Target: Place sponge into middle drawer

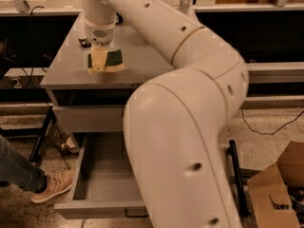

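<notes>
The sponge (110,61), dark green over pale yellow, is held just above the grey cabinet top (142,63) near its front left. My gripper (99,62) grips the sponge's left half and covers part of it. The middle drawer (99,175) is pulled open low in front of the cabinet, a grey tray with a bare floor and a black bar handle (135,213) on its front. My large arm link (185,146) hides the drawer's right part.
A closed drawer front (88,118) sits under a dark recess (85,97). A small dark object (84,42) lies behind the gripper. A person's leg and shoe (50,186) stand left of the drawer. A cardboard box (280,189) is on the floor at right.
</notes>
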`<state>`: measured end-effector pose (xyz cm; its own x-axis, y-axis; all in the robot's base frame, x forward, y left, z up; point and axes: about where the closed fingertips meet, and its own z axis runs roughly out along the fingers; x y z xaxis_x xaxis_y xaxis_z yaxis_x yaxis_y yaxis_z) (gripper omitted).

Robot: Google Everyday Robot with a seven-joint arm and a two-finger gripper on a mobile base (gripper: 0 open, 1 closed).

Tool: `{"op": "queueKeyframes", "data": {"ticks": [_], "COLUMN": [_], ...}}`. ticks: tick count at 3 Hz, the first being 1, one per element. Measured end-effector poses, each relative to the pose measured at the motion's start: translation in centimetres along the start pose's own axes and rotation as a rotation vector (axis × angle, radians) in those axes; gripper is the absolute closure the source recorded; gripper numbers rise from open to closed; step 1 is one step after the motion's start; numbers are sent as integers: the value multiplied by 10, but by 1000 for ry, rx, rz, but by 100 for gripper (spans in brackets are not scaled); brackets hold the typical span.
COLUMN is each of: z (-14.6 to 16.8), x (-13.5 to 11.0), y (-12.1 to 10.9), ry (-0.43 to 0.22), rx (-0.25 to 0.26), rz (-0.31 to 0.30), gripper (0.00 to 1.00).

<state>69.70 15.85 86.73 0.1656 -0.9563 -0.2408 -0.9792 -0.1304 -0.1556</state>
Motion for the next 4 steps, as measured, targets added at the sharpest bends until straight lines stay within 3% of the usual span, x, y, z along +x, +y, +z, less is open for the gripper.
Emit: {"op": "queueKeyframes", "data": {"ticks": [1, 2, 3, 4], "z": [-84, -84, -68, -36], "x": [4, 4, 13, 24], "y": [32, 32, 52, 94], "ry": [-25, -25, -39, -84], "rx": [127, 127, 91, 25], "rz": [12, 12, 70, 182], "gripper": [100, 100, 100, 100]}}
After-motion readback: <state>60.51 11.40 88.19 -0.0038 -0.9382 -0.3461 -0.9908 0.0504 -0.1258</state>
